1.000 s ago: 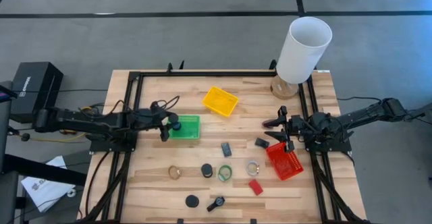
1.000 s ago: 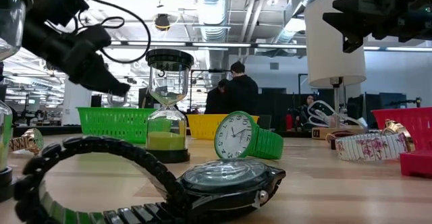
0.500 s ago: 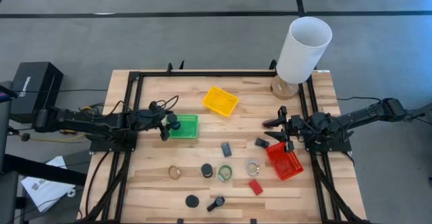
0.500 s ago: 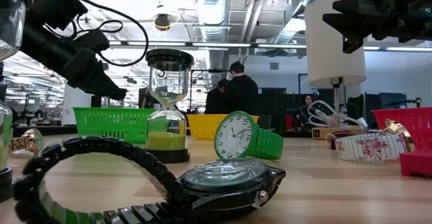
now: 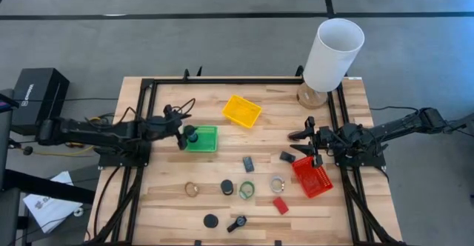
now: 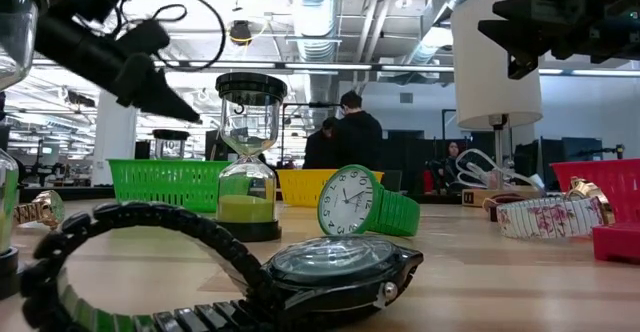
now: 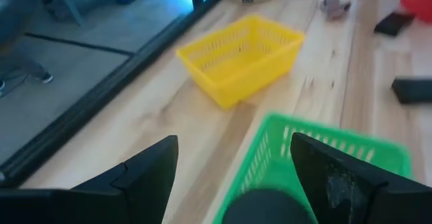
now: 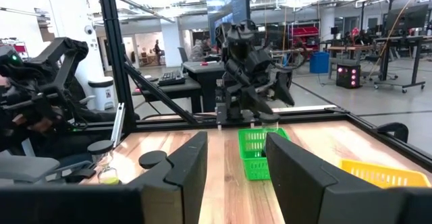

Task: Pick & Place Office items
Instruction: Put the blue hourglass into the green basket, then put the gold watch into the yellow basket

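Hourglass (image 5: 191, 135) stands at the green tray's (image 5: 207, 139) left end, centre-left of the high view, directly beneath the left pincer (image 5: 180, 133), whose fingers spread wide around its top. Right pincer (image 5: 304, 144) waits open, right of centre.

Looked like an open-plan robotics lab/workshop. Exposed ducts (image 6: 330, 12) and strip lights ran along the ceiling, with rows of benches carrying monitors (image 8: 226, 5) and keyboards behind. People (image 6: 356, 132) stood at workstations in the back. The wooden tabletop (image 5: 222, 201) sat in a black frame (image 5: 222, 81) on a smooth grey floor (image 5: 185, 46).
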